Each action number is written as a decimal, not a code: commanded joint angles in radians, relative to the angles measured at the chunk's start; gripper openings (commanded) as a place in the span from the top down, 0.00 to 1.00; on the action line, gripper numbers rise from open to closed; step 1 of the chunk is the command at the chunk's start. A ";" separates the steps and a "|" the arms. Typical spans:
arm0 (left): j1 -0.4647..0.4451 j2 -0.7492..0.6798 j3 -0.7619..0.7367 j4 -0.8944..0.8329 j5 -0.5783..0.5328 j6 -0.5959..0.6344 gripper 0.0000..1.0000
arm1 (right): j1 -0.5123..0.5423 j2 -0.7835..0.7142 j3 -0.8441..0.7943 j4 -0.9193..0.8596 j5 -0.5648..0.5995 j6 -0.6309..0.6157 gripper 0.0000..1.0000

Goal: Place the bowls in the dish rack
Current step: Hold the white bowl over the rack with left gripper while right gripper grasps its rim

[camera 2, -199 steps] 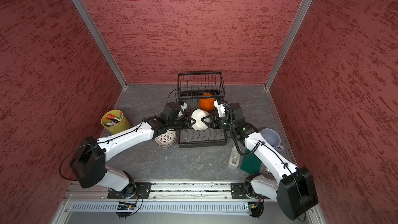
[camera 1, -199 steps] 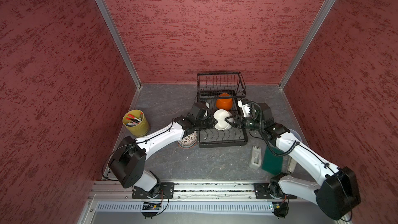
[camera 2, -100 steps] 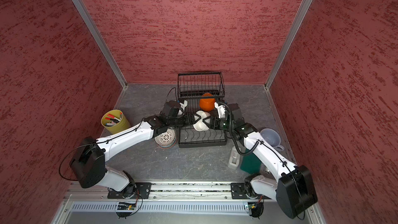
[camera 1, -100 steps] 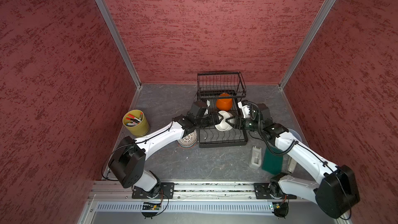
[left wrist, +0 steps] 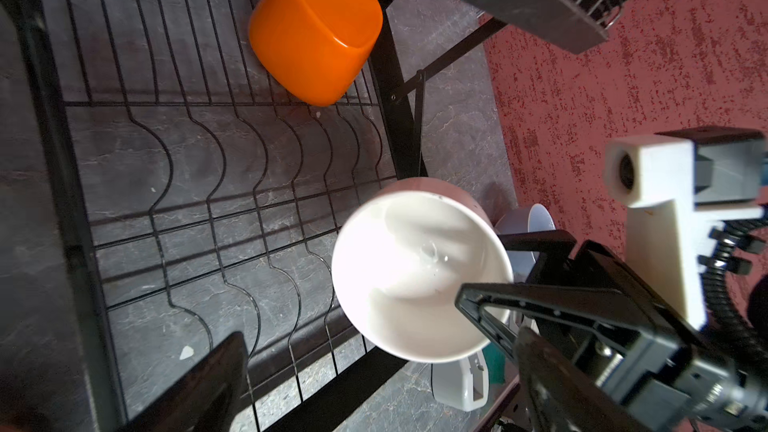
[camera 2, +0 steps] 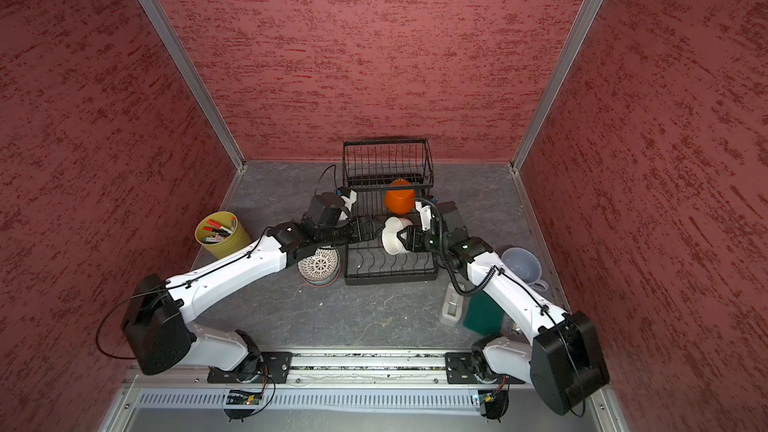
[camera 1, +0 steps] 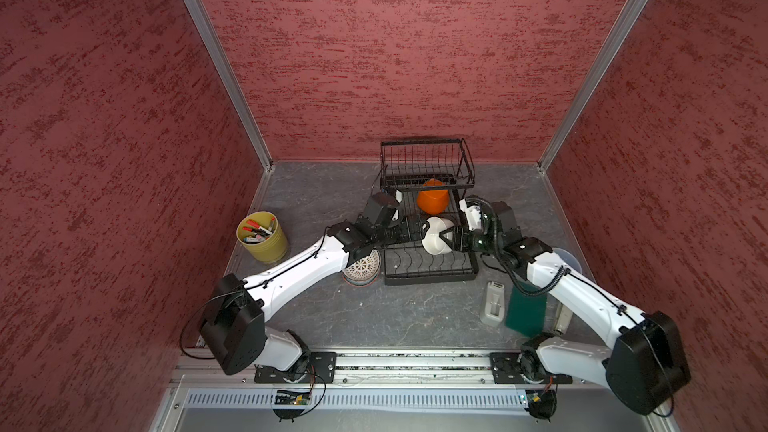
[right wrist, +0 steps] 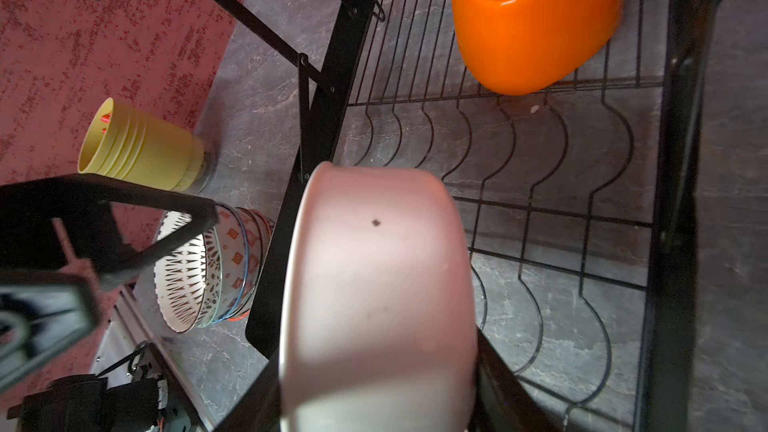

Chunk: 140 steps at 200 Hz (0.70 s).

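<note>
The right gripper (camera 1: 448, 238) grips the white bowl (camera 1: 434, 241) with jaws about half apart: one finger (left wrist: 469, 297) lies across the mouth, the other stands behind the outer wall. The left gripper (camera 1: 415, 229) is spread wide just beside the bowl's rim and holds nothing; whether it touches the rim I cannot tell.

The rack (camera 2: 390, 280) carries the orange bowl (camera 1: 433, 200) on its tray (left wrist: 75, 222), at the far end under the basket (camera 1: 424, 160), tilted with the bottom up. The cup (camera 1: 266, 243) on the left holds markers (camera 1: 258, 227). A stack (camera 2: 319, 264) of patterned bowls sits on the table (camera 1: 415, 317), just beside the tray's left rim.

The white bowl hangs over the tray's middle, toward the right rim, standing on edge: the mouth faces the left arm, the base faces the right arm, so its axis runs level across the rack. Whether it rests on the wires I cannot tell. Between it and the near rim the curved wires lie bare.
</note>
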 commanded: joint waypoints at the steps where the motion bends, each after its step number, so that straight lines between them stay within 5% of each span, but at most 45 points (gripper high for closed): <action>1: -0.006 -0.065 0.018 -0.086 -0.096 0.049 0.00 | 0.030 -0.003 0.047 0.056 0.072 -0.052 0.58; 140: 0.128 -0.429 -0.190 -0.243 -0.205 0.010 0.00 | 0.224 0.163 0.179 0.059 0.467 -0.346 0.57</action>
